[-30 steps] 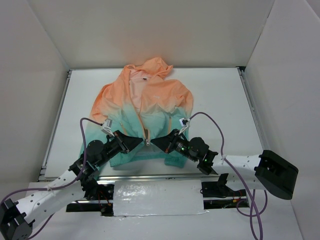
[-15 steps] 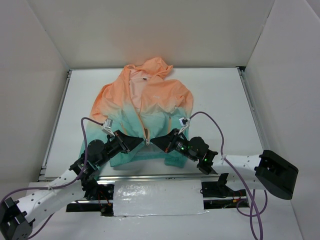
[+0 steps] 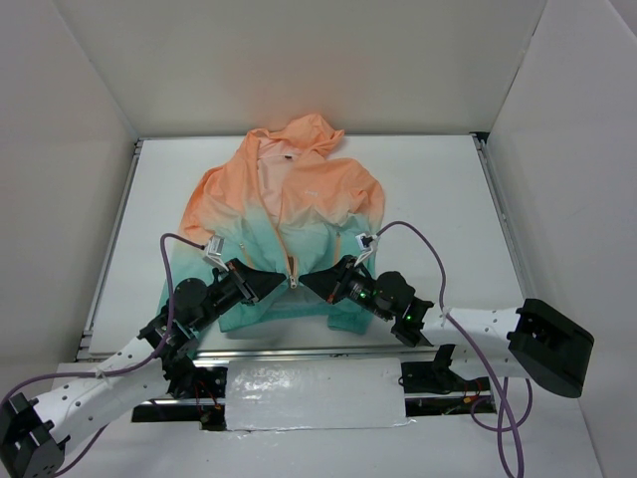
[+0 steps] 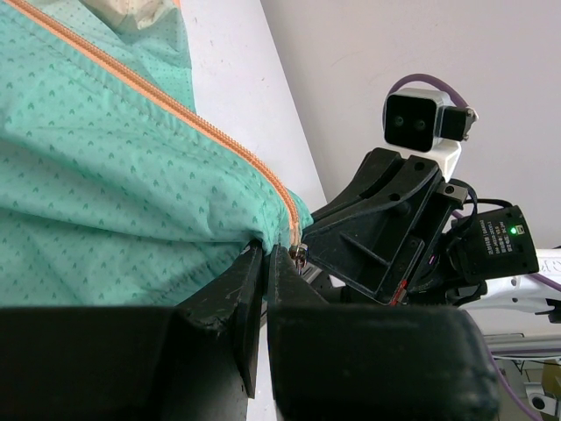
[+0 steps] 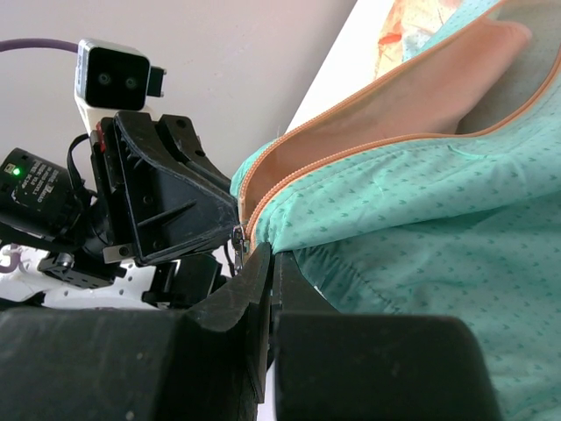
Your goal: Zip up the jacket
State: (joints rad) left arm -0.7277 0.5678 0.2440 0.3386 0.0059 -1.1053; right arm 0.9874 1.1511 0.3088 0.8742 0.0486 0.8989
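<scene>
From above, both black wrists cover the middle of the hem of the jacket [image 3: 284,214], but the zipper's foot is visible between them. The wrist views show it: a small metal slider [image 4: 301,254] sits at the very bottom of the orange zipper [image 4: 175,110], and the teeth above it part into a V. The fabric is thin, dotted and wrinkled, peach fading to teal. The jacket lies on the white desk [image 3: 438,189] with its lower front held up, hood towards the far wall. The left gripper [image 3: 284,286] and right gripper [image 3: 307,284] meet tip to tip, each pinched narrowly on the teal hem beside the slider. Purple cables [image 3: 418,239] loop over the desk.
</scene>
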